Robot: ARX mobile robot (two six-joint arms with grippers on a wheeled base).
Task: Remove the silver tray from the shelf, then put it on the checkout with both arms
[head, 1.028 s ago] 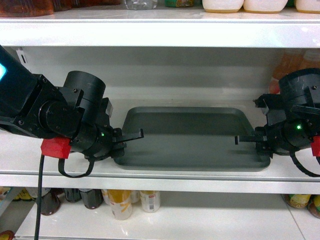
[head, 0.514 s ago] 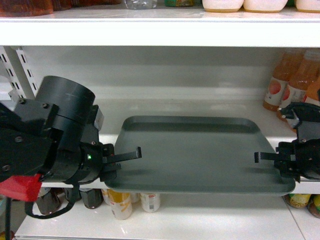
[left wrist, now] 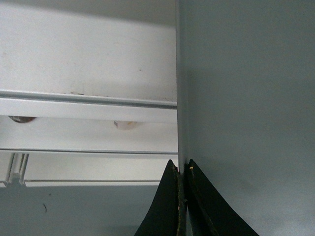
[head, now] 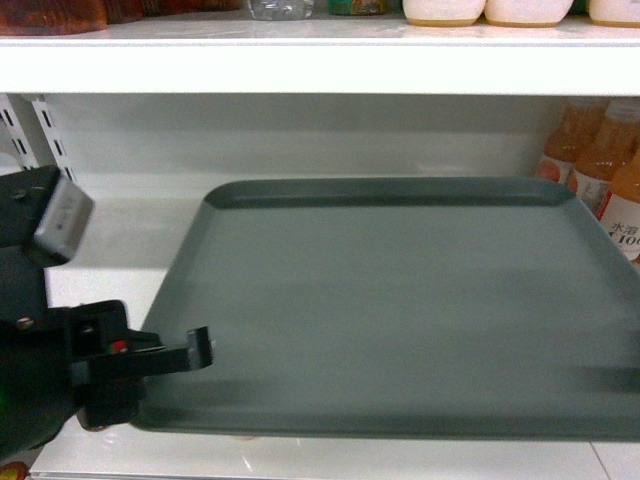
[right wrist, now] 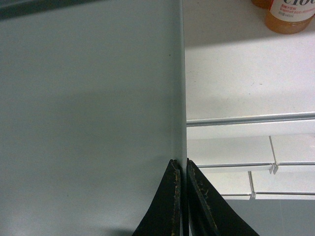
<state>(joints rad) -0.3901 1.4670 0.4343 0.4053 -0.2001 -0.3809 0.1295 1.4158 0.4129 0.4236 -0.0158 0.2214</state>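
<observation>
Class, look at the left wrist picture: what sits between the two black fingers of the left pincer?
The rim of the silver tray, pinched between the fingers.

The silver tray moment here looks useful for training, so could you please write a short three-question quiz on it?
1. True or false: the left pincer is shut on the rim of the silver tray.
2. What stands on the shelf to the tray's right? A) orange drink bottles B) boxes
3. In the right wrist view, the right pincer grips the tray's ____.

Key: 1 true; 2 A; 3 rim.
</observation>
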